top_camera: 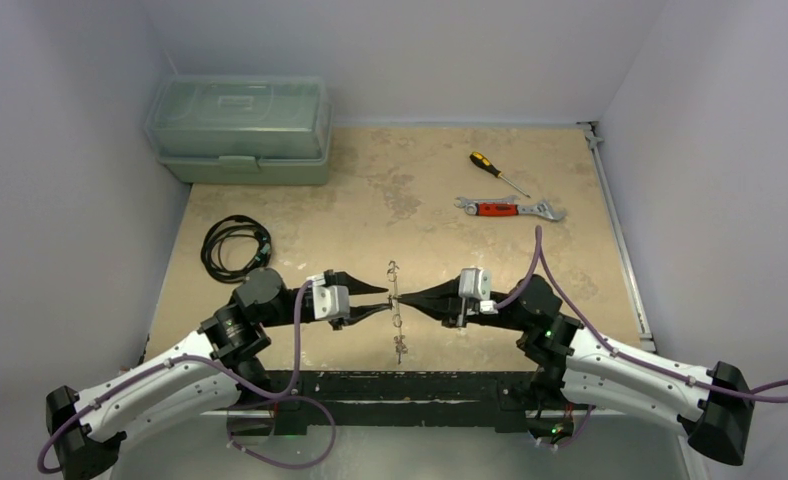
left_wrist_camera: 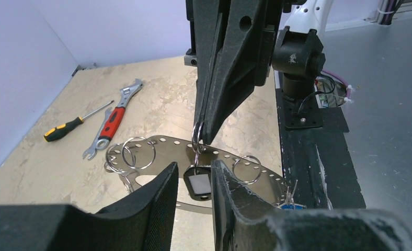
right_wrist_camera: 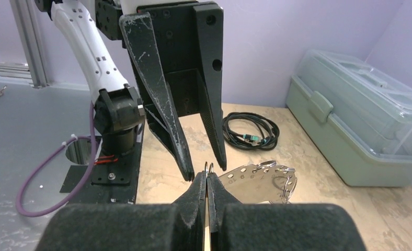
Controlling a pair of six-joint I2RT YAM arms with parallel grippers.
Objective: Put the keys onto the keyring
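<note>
The keyring (left_wrist_camera: 162,149) (top_camera: 398,330) is a flat silvery loop pierced with holes and hung with small split rings; it hangs on edge above the table between the two grippers. My right gripper (right_wrist_camera: 207,178) is shut on one small split ring (left_wrist_camera: 197,137) at the keyring's top edge. A black tag (left_wrist_camera: 197,183) hangs from that ring. My left gripper (left_wrist_camera: 194,167) stands with a finger on each side of the black tag, a narrow gap showing on its left. A blue tag (left_wrist_camera: 292,205) with tiny silver keys hangs at the keyring's lower right.
A red-handled wrench (top_camera: 508,208) and a yellow-black screwdriver (top_camera: 497,172) lie at the back right. A coiled black cable (top_camera: 235,247) lies at the left, with a green toolbox (top_camera: 240,128) behind it. Walls close in on both sides.
</note>
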